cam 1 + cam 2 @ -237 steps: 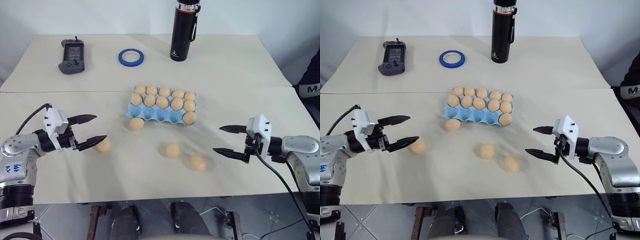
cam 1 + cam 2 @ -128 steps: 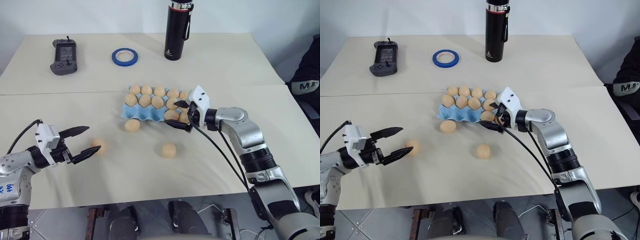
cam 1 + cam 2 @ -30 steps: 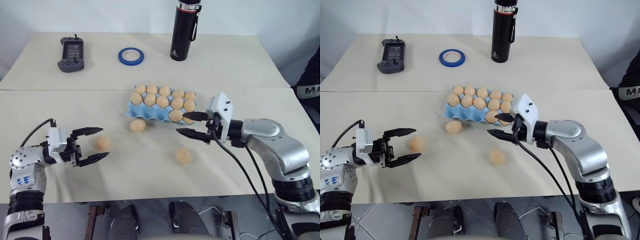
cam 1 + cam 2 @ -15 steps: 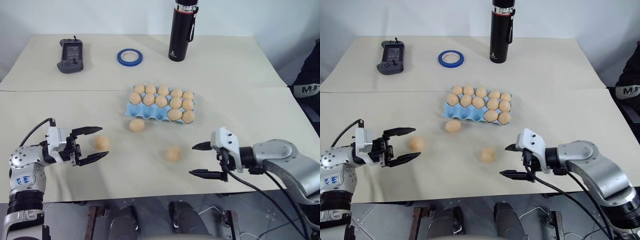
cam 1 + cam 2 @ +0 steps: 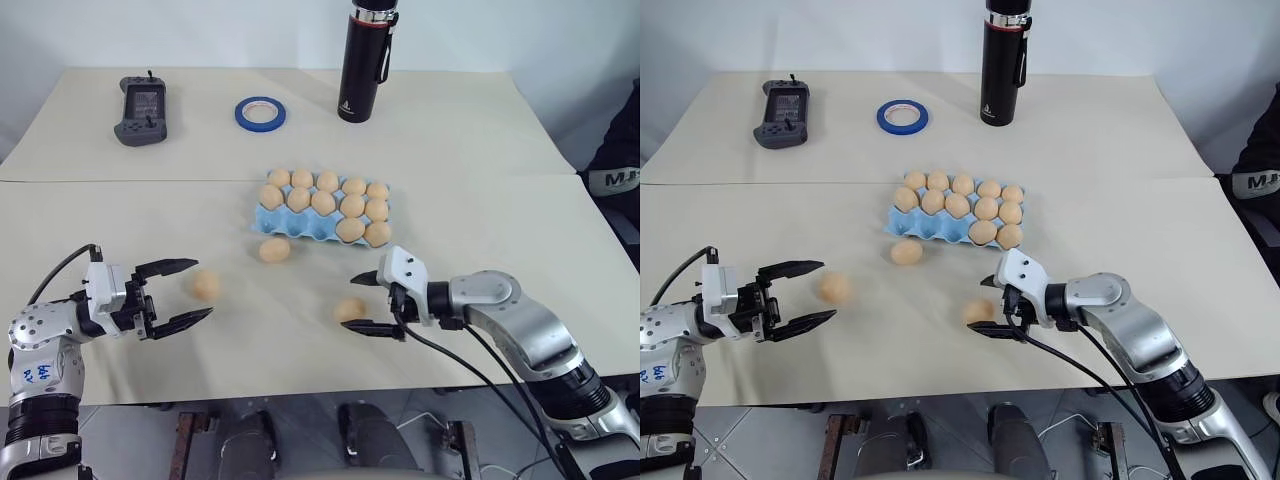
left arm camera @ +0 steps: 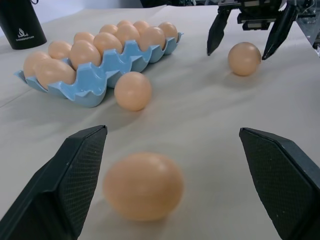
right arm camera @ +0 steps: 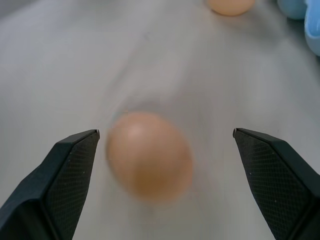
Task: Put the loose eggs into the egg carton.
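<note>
On the beige table, the egg carton is nearly filled. Three loose eggs remain in front. The left gripper is spread; the right gripper, also spread, has apparently dropped around one egg.

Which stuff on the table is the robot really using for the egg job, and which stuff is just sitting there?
For the job:
- light-blue moulded egg carton, partly filled
- three loose tan-orange eggs: one beside the carton, one before the open left gripper, one between the open right gripper's fingers

Just lying about:
- black flask
- blue tape roll
- dark grey handheld controller
</note>
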Controlling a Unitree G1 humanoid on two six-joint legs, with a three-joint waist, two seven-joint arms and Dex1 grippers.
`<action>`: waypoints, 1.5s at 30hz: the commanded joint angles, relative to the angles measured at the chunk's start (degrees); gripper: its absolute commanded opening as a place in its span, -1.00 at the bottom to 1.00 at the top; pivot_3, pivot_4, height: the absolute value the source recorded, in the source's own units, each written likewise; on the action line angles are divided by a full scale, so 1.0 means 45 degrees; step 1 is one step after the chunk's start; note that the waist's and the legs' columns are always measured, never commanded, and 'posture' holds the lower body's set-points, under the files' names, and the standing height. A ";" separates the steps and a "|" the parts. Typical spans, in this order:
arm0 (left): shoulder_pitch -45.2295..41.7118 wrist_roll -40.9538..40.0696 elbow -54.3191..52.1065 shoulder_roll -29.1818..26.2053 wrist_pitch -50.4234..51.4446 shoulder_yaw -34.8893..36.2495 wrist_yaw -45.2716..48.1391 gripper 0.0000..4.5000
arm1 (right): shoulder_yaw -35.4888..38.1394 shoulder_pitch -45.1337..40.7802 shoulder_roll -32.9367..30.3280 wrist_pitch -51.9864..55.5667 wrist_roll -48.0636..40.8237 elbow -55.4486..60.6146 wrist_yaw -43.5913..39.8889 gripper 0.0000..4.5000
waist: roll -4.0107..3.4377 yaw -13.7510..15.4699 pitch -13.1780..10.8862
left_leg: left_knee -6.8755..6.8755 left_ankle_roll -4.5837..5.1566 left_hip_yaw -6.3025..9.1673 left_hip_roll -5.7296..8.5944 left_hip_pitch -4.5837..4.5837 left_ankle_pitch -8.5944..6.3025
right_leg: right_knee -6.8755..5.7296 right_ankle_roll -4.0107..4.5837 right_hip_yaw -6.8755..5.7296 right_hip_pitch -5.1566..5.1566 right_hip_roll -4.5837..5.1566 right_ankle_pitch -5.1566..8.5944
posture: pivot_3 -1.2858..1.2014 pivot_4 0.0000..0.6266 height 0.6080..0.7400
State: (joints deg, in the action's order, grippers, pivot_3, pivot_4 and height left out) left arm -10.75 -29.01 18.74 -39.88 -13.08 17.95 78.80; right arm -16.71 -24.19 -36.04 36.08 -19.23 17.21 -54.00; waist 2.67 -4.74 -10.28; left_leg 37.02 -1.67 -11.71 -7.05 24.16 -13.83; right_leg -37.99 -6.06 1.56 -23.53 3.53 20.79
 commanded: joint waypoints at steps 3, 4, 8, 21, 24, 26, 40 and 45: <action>0.0123 -0.0267 -0.0437 -0.0066 -0.0037 0.0297 -0.0222 1.00 | -0.0279 -0.0324 0.0154 -0.0048 0.0190 0.0045 -0.0150 0.92 | 0.0000 0.0001 0.0000 | -0.0002 -0.0001 0.0001 -0.0001 0.0000 0.0000 | 0.0000 0.0000 -0.0003 0.0000 0.0000 0.0000 | 0.03 -0.52 1.00; 0.0136 -0.0267 -0.0454 -0.0062 -0.0042 0.0298 -0.0252 1.00 | -0.0298 -0.0347 0.0190 0.0015 0.0221 0.0023 -0.0086 0.83 | 0.0000 -0.0003 0.0000 | -0.0002 -0.0001 0.0000 0.0000 0.0000 -0.0001 | 0.0000 0.0000 -0.0003 0.0000 0.0001 0.0000 | 0.03 -0.52 1.00; 0.0177 -0.0271 -0.0481 -0.0048 -0.0070 0.0293 -0.0339 1.00 | -0.0365 -0.0266 0.0120 -0.0031 0.0336 0.0017 -0.0221 0.30 | 0.0000 -0.0008 0.0000 | -0.0004 -0.0003 -0.0001 -0.0002 -0.0001 -0.0002 | 0.0000 0.0000 -0.0004 -0.0001 0.0000 0.0000 | 0.03 -0.52 1.00; 0.0070 -0.0275 -0.0364 -0.0026 -0.0215 0.0323 -0.0449 1.00 | 0.0629 -0.1165 0.0865 -0.0034 -0.0075 -0.0187 0.0172 -0.40 | -0.0001 -0.0041 -0.0001 | 0.0002 -0.0005 -0.0003 -0.0007 -0.0001 -0.0002 | -0.0002 0.0001 -0.0008 -0.0001 -0.0001 0.0000 | 0.03 -0.52 1.00; 0.0076 -0.0290 -0.0355 -0.0052 -0.0196 0.0352 -0.0452 1.00 | 0.1228 -0.2361 0.1577 0.0219 -0.0247 -0.1001 0.0736 -0.40 | -0.0008 -0.0058 -0.0005 | 0.0006 -0.0007 -0.0018 -0.0015 -0.0003 0.0004 | -0.0017 0.0006 -0.0002 -0.0012 -0.0005 -0.0003 | 0.03 -0.52 1.00; 0.0013 -0.0274 -0.0304 -0.0052 -0.0206 0.0353 -0.0476 1.00 | 0.1327 -0.3421 0.1937 -0.0031 0.0097 -0.2155 0.1075 -0.40 | -0.0008 -0.0043 -0.0005 | 0.0007 -0.0010 -0.0008 -0.0019 -0.0003 0.0007 | -0.0019 0.0008 -0.0018 -0.0011 -0.0004 -0.0003 | 0.03 -0.52 1.00; -0.0247 -0.0200 -0.0228 0.0029 -0.0370 0.0353 -0.0746 1.00 | 0.0251 -0.6490 0.3623 -0.3523 0.2172 -0.7751 0.0345 -0.10 | -0.0021 -0.0117 -0.0013 | -0.0010 -0.0066 -0.0130 -0.0083 0.0018 -0.0009 | -0.0021 0.0015 -0.0202 -0.0041 -0.0006 0.0002 | 0.03 -0.52 1.00; -0.0150 -0.0235 -0.0298 -0.0008 -0.0398 0.0421 -0.0845 1.00 | 0.0265 -0.6461 0.3592 -0.3672 0.2294 -0.7618 -0.0176 0.66 | -0.0027 -0.0113 -0.0016 | -0.0002 -0.0070 -0.0128 -0.0086 0.0019 -0.0007 | -0.0029 0.0018 -0.0205 -0.0039 -0.0004 0.0004 | 0.03 -0.52 1.00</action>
State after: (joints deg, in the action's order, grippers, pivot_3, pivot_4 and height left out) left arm -11.73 -29.08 18.64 -39.54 -13.90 18.15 75.22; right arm -16.18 -52.27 -19.67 20.88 -8.97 -18.69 -53.87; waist 2.55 -5.25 -10.35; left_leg 37.03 -1.99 -12.28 -7.44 24.24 -13.86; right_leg -38.14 -5.98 0.63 -23.70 3.50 20.81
